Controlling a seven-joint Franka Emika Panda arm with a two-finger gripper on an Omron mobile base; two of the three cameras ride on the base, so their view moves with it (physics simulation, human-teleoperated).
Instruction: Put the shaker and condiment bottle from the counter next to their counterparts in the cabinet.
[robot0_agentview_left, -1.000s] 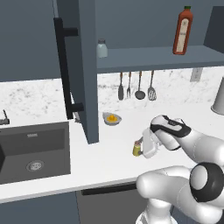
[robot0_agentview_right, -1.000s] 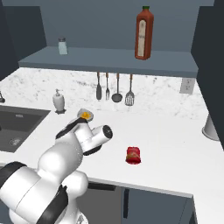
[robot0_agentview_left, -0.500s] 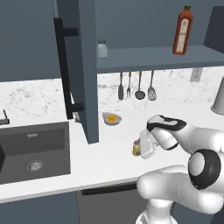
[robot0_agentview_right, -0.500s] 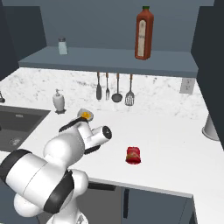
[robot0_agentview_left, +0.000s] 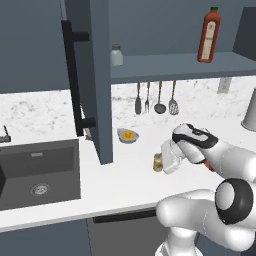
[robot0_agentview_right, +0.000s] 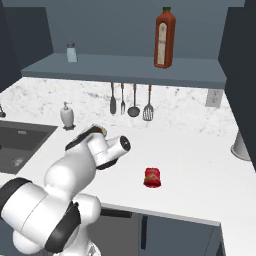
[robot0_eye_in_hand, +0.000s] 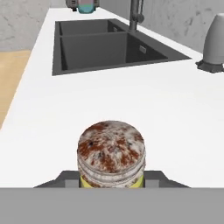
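- Hand view: the shaker (robot0_eye_in_hand: 111, 153) is seen close up between the two finger tips of the gripper (robot0_eye_in_hand: 111, 178), its mottled brownish-red cap toward the camera and a sliver of yellow body below it.
- The fingers are pressed on the shaker; a slight lift is seen, the shaker is judged to be just off the tabletop (robot0_eye_in_hand: 131, 100).
- Step in hand is judged to be the lift of the shaker, first of the two things to be stored.
- Left base view: shaker (robot0_agentview_left: 158, 163) is held just above the front of the tabletop (robot0_agentview_left: 120, 175), right of the open door of the cabinet (robot0_agentview_left: 100, 75), with the gripper (robot0_agentview_left: 165, 161) reached at it from the right.
- Shaker axis is upright, cap pointed up; the approach is made sideways across that axis.
- Next move is judged to call for a further straight lift, then a rise to the shelf beside the pale grey-blue shaker (robot0_agentview_left: 116, 55), door edge to be cleared.
- Condiment bottle (robot0_agentview_right: 152, 177) is left lying on the tabletop right of the arm, well apart from the shaker; its long axis is roughly flat, end direction not readable.
- Tall red-brown bottle (robot0_agentview_right: 164, 37) is stood upright on the shelf.
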